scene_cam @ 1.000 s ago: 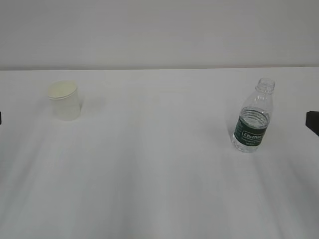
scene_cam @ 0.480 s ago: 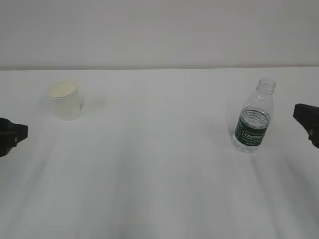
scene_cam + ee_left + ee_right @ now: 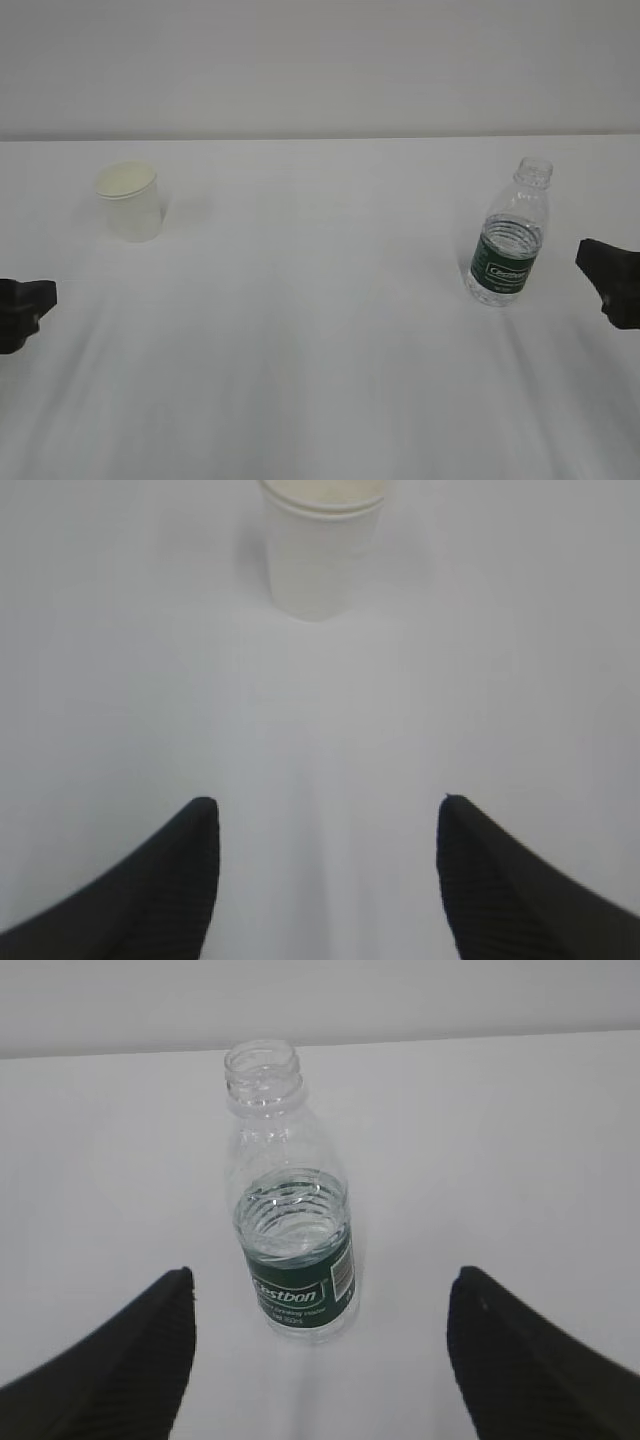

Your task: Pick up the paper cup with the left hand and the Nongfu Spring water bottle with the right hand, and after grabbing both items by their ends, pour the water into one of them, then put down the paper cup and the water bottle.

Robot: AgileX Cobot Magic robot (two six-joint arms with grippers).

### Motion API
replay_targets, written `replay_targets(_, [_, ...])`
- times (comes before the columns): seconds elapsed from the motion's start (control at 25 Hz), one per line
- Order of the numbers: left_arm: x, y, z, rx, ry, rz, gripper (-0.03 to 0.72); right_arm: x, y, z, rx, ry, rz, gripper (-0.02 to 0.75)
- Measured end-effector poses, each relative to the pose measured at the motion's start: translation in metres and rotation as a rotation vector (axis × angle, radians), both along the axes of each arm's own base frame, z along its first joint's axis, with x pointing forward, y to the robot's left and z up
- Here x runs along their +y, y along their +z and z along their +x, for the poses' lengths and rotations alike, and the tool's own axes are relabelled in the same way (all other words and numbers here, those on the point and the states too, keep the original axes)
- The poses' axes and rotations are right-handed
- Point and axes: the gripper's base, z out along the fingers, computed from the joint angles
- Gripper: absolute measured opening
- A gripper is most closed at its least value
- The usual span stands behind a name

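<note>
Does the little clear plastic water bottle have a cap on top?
No, the small clear plastic water bottle with the dark green label has an open, uncovered neck in the right wrist view.

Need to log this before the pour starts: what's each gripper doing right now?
Left gripper: open, empty, short of the paper cup.
Right gripper: open, empty, short of the water bottle.
</note>
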Motion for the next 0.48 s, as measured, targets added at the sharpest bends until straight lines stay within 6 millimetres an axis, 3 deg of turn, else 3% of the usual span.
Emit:
replay_targets(0.28, [-0.005, -0.013, -0.033, -0.119, -0.132, -0.079, 0.485, 0.005, -0.025, -0.009, -0.014, 0.079, 0.004, 0.587])
replay_targets(0.48, [-0.009, -0.018, -0.045, -0.141, -0.209, -0.083, 0.484, 0.013, -0.041, -0.015, -0.019, 0.175, 0.001, 0.587])
